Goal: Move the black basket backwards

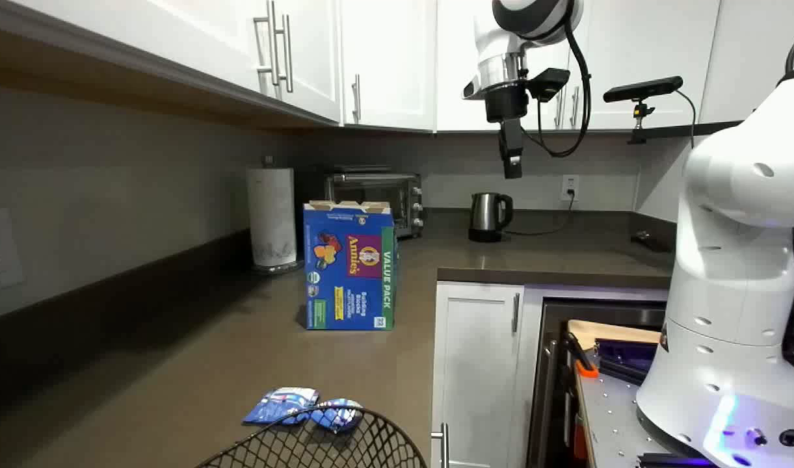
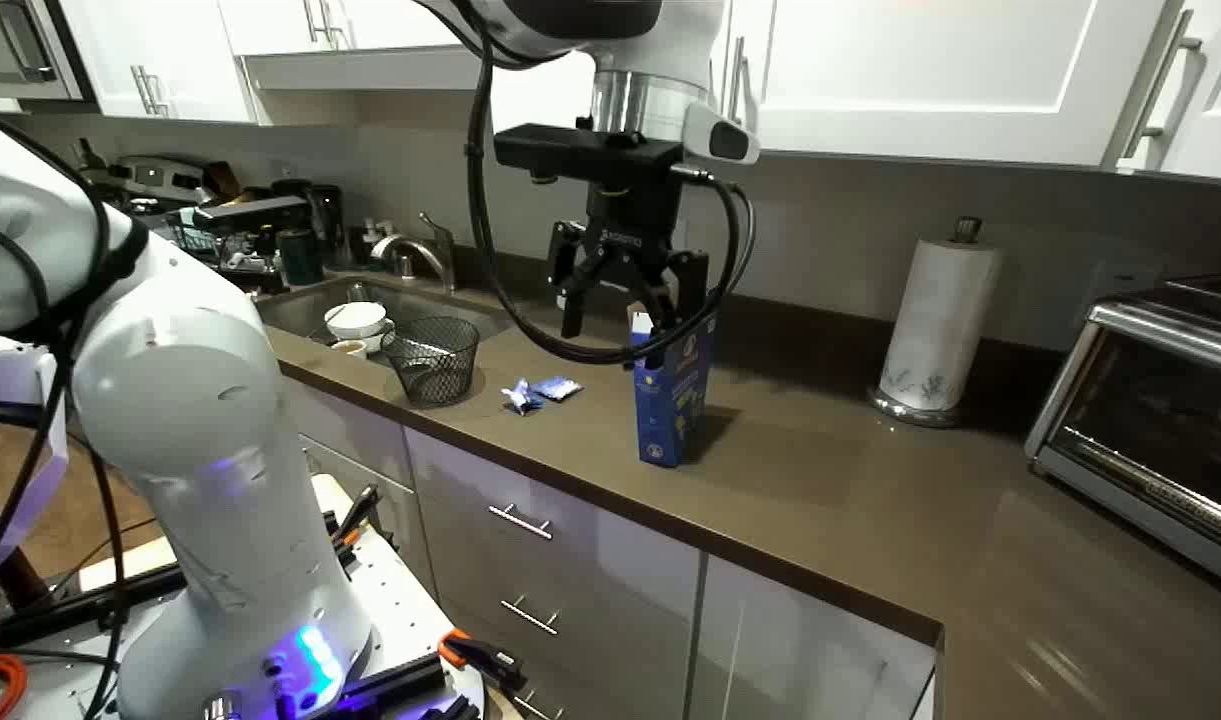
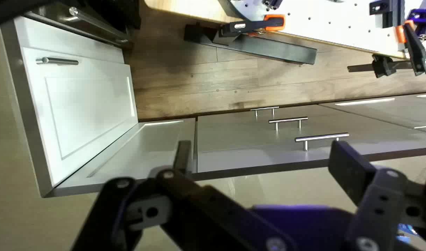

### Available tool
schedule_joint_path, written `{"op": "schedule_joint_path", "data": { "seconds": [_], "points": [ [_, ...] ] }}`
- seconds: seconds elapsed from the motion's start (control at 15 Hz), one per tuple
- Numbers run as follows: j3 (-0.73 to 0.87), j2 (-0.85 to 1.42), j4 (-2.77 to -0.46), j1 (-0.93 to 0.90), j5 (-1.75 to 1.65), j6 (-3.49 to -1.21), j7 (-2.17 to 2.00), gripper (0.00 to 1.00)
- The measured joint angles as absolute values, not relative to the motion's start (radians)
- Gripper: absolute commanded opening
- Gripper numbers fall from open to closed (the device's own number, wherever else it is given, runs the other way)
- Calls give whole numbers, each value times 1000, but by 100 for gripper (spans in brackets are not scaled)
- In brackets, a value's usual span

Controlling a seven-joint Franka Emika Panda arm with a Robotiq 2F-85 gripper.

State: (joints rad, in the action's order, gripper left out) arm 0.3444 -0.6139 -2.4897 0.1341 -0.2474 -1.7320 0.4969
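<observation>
Hovering, claw (image 3: 261,160) spread wide, black basket (image 2: 434,362) near counter edge (image 2: 570,485), blue box (image 2: 667,415) well apart

Blue box (image 1: 349,268) near two packets (image 1: 283,404)

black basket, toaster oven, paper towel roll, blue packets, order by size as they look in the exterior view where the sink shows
Largest to smallest:
Toaster oven, though the picture's edge cuts it
Paper towel roll
Black basket
Blue packets, the two roughly alike
</observation>
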Motion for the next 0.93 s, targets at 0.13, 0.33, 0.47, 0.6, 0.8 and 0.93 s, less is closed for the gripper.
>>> {"op": "schedule_joint_path", "data": {
  "seconds": [0.13,0.33,0.47,0.6,0.8,0.93],
  "points": [
    [344,-614,-2490,134,-247,-1732,497,100],
    [339,-614,-2490,132,-247,-1734,497,100],
    [320,-614,-2489,122,-247,-1736,496,100],
    [291,-614,-2489,106,-247,-1739,495,100],
    [245,-613,-2489,77,-247,-1754,495,100],
    [218,-612,-2491,55,-247,-1772,494,100]
  ]
}}
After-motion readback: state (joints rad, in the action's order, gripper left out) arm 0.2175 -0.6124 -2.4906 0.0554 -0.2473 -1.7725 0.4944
